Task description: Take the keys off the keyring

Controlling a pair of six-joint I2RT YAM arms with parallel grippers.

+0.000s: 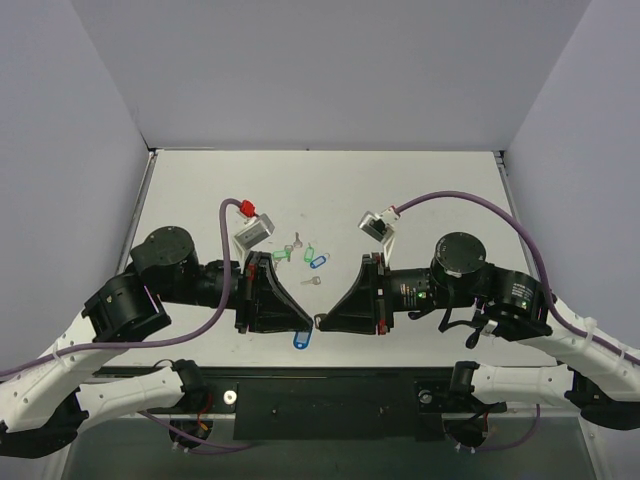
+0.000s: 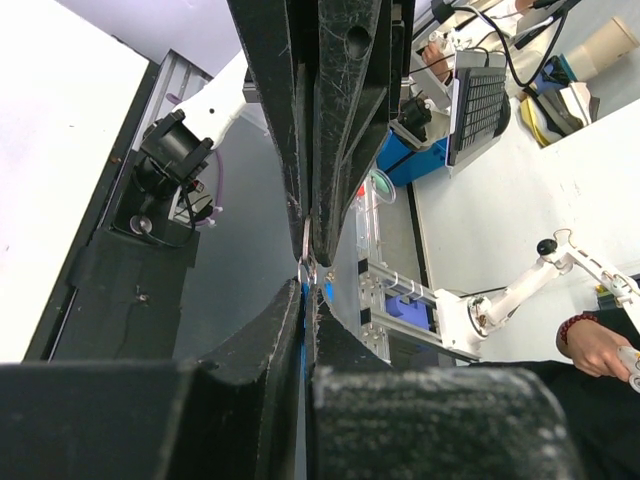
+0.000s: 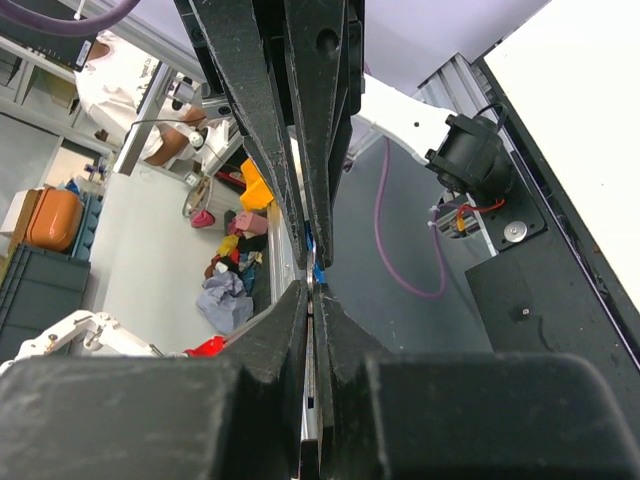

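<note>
From above, you are looking at the left claw (image 1: 309, 322) and the right claw (image 1: 321, 321) meeting tip to tip over the near part of the table (image 1: 420, 190). The keyring (image 1: 301, 340) is sitting just beside the left claw's tips, on their near side, showing only as a blue oblong. That view is not resolving what is lying between the tips (the fingers are covering it).

Your left wrist camera is filling that in. The left claw (image 2: 305, 292) is pinching nearly closed, with a sliver of the blue tag (image 2: 303, 303) showing in the slit between its fingers, so it is gripping the keyring. Straight ahead of its tips, the keyring's slim metal ring (image 2: 306, 243) is sticking out from between the right claw's fingers. It (image 2: 311, 272) is sitting right where the two pairs of tips are meeting.

Your right wrist camera is showing the right claw (image 3: 312, 290) fully closed, with a speck of blue just ahead of its tips. A pale strip is running down the slit between its fingers (you cannot tell from here what it is). Taken with the left wrist view, it is gripping the ring.

Only the overhead view is showing what is lying beyond the claws. Two green tags (image 1: 283, 253) and a second blue tag (image 1: 318, 261) are lying well apart from the tips. A loose key (image 1: 312, 281) is lying nearer the claws, and all of these are flat on the table.
</note>
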